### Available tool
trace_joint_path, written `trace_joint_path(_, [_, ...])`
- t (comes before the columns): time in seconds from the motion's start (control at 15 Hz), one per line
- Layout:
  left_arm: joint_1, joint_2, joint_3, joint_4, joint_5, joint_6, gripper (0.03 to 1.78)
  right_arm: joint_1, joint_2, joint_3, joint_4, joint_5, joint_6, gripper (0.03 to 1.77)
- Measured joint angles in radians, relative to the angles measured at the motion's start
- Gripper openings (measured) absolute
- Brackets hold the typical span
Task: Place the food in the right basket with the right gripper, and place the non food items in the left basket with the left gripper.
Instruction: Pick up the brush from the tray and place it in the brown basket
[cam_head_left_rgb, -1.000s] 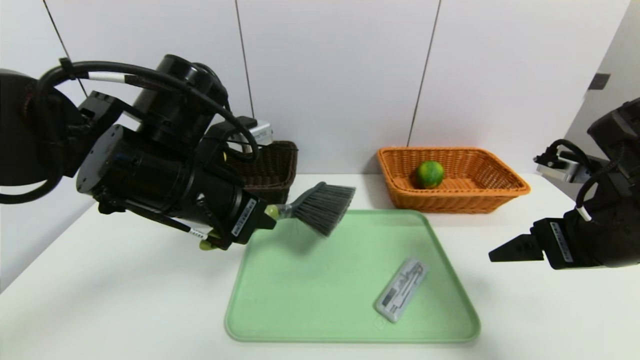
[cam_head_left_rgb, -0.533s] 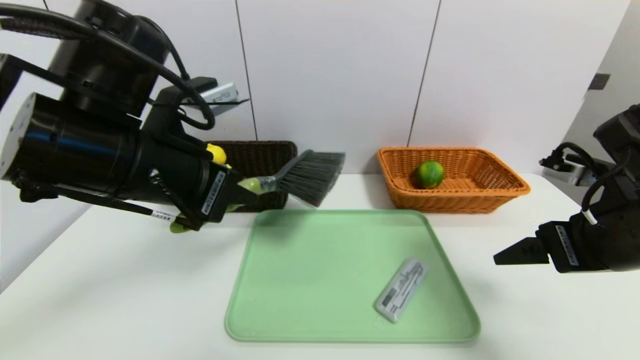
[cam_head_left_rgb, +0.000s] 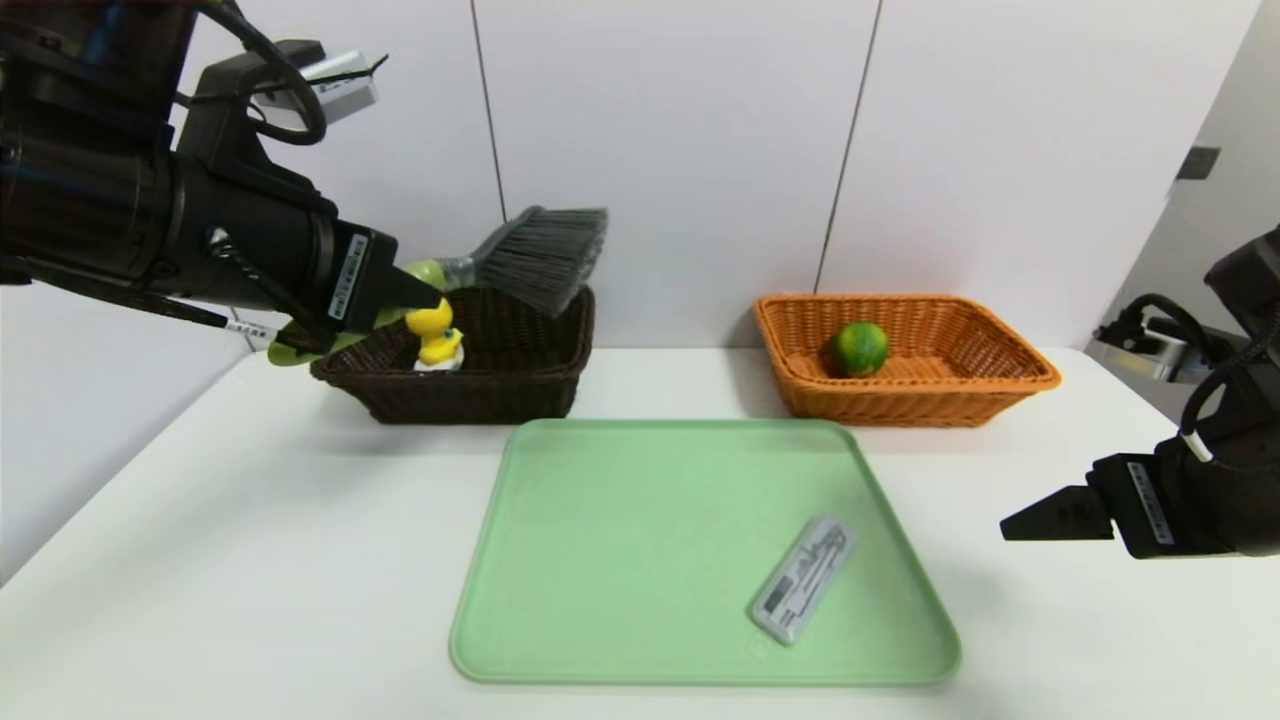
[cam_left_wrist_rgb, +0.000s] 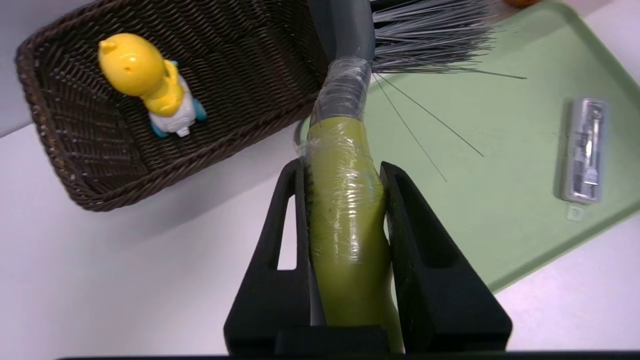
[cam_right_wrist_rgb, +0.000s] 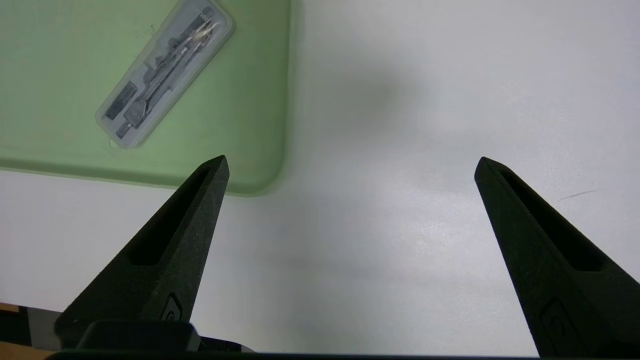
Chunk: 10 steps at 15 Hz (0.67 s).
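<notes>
Left gripper: while its jaws are clenched on the green handle of the brush, the left gripper hangs above the near side of the dark brown basket, bristles jutting out sideways.
Right gripper: released, jaws wide apart and nothing between them; the right gripper is idle over the desk, beside the green tray.
Lime: inside the orange wicker basket; the lime appears done.
Yellow toy: the yellow toy is in the dark brown basket, toward one end.
Grey case: flat on the tray, untouched; the grey case is presumably the last item for the left gripper.
Step in hand (judged): bringing the brush over the left basket for release.
Risk 1: brush may catch on the rim and tip out, cause being its length and a release made before handle and head both lie within the walls.
Risk 2: handle could knock the toy over if lowered directly onto it.
Risk 3: handle might twist in the grip, the plastic wrap being probably slick and the bristle head unsupported.
</notes>
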Motion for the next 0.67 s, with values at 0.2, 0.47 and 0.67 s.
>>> trace_joint_path(0.2, [0.06, 0.047, -0.057, 0.034, -0.006, 0.031, 0.47, -0.001, -0.001, 0.003, 0.0, 0.0, 0.0, 1.7])
trace_joint_path(0.47, [0.111, 0.139, -0.159, 0.084, -0.062, 0.037, 0.47, -0.007, -0.001, 0.018, 0.0, 0.0, 0.0, 1.7])
trace_joint_path(0.67, [0.132, 0.198, -0.232, 0.163, -0.103, 0.037, 0.47, -0.01, -0.005, 0.034, 0.0, 0.0, 0.0, 1.7])
